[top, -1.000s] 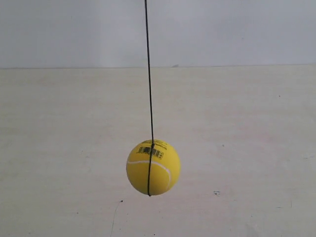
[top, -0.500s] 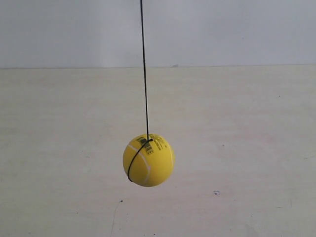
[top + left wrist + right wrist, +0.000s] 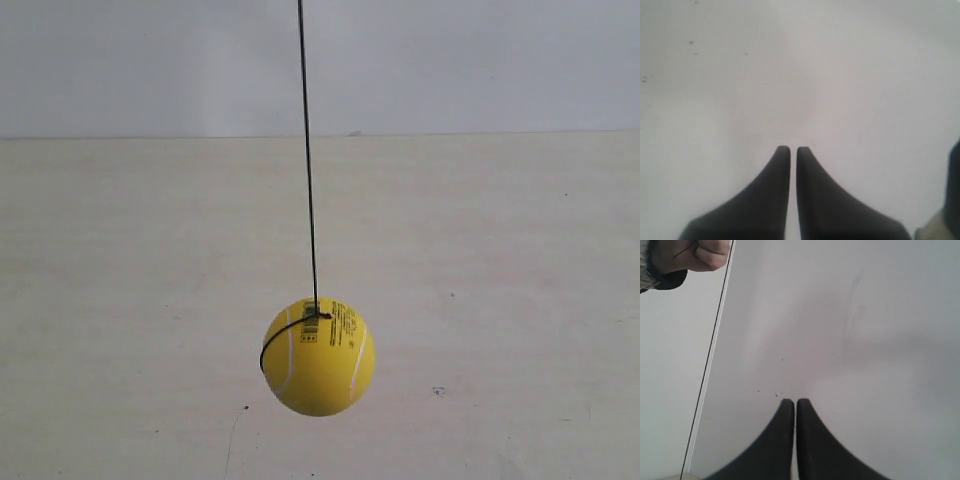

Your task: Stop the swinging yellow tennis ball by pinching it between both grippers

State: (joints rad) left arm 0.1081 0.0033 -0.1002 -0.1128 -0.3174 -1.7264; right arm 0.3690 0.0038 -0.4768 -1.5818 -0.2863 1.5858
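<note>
Left gripper (image 3: 793, 148): jaws closed to a thin slit, holding nothing. Right gripper (image 3: 794, 401): likewise closed and empty. Yellow tennis ball (image 3: 318, 356): hangs free on its string (image 3: 308, 150), ahead of neither gripper's tips and touching neither. Pinch not yet begun; the approach from both sides remains.

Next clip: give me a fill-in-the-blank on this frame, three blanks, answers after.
The tennis ball hanging on the string is ____ in colour. The left end effector holds ____. A person's hand shows only in the ____ wrist view.
Answers: yellow; nothing; right.
</note>
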